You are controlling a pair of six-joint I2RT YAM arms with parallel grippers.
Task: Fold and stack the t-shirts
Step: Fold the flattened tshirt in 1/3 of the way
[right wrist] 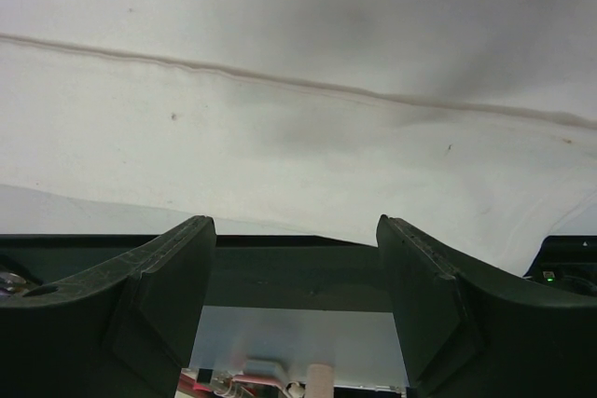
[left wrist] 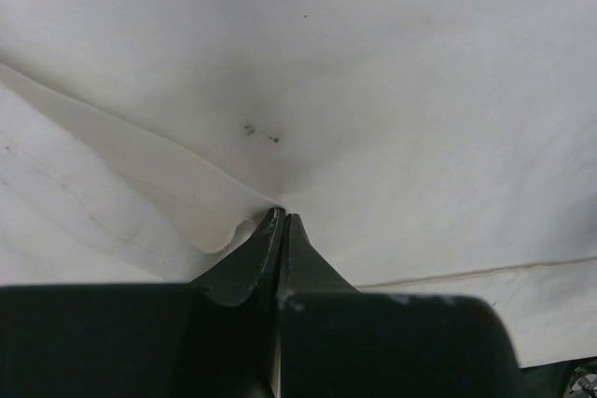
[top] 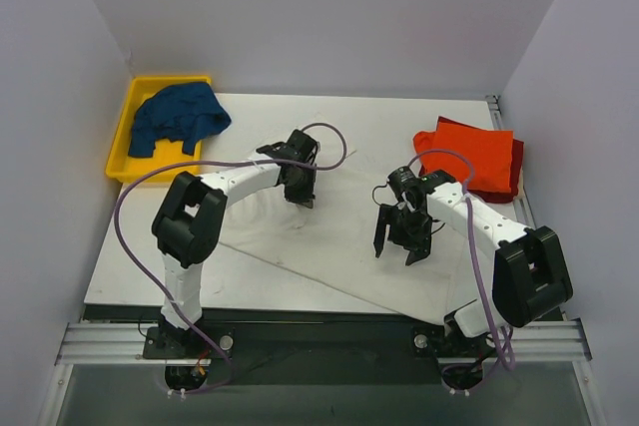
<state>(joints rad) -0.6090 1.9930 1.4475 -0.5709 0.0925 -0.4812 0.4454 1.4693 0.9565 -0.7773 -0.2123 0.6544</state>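
Observation:
The large off-white t-shirt [top: 329, 246] lies spread over the middle of the white table. My left gripper [top: 300, 199] is down at its far part, shut, with the cloth [left wrist: 373, 90] puckered into a pinch at the closed tips [left wrist: 282, 214]. My right gripper [top: 394, 254] hangs open and empty just over the shirt's near right part; in the right wrist view [right wrist: 297, 230] the cloth [right wrist: 280, 137] and its hem seam lie beyond the spread fingers. A folded orange-red t-shirt [top: 477, 155] lies on a dark red one [top: 516, 162] at the far right. The dark blue t-shirt [top: 178, 117] lies crumpled in the bin.
The yellow plastic bin [top: 125, 142] stands at the far left edge of the table. The metal rail with both arm bases [top: 319, 341] runs along the near edge. Grey walls close in the back and both sides.

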